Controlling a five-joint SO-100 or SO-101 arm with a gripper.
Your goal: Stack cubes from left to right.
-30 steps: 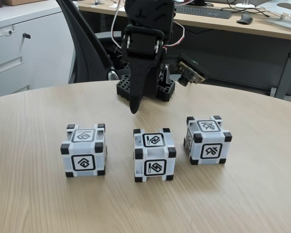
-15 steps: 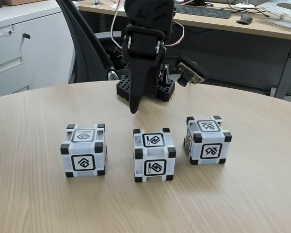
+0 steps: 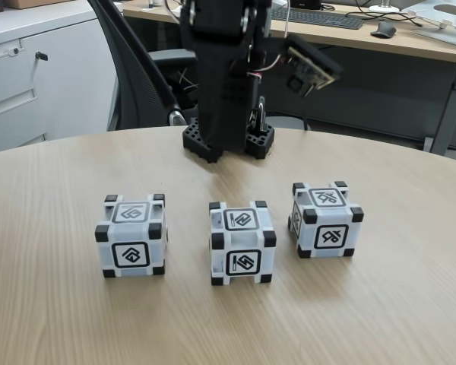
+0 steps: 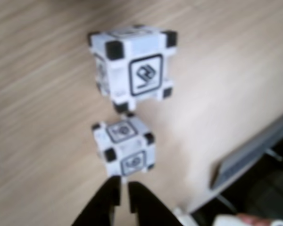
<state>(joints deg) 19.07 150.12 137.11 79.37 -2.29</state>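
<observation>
Fixed view showed three cubes in a row across the middle of the frame, all standing apart on the wooden counter (image 3: pixel 53 319): the left cube (image 3: pixel 132 236) at centre left, the middle cube (image 3: pixel 242 242) at centre, and the right cube (image 3: pixel 325 220) at centre right and slightly higher in the frame. None rested on another, so no stacking was done. The black arm (image 3: pixel 226 76) rose at upper centre, above and behind the row, with its base (image 3: pixel 228 141) just beyond the cubes; its small camera (image 3: pixel 311 67) jutted toward the upper right. Wrist view was blurred; it held two cubes, a larger-looking one (image 4: pixel 132 68) at upper centre and a smaller-looking one (image 4: pixel 125 147) just below it, near each other, though which of the row they were I could not tell for certain. The jaws (image 4: pixel 122 195) entered at the bottom edge, just below the lower cube, clenched nearly together with only a thin slit between the tips and grasping nothing. The step in hand looked like the approach to a first pick. The next move would call for spreading the jaws wide, descending over one cube's sides, closing on it, then lifting it onto a neighbour squarely.
</observation>
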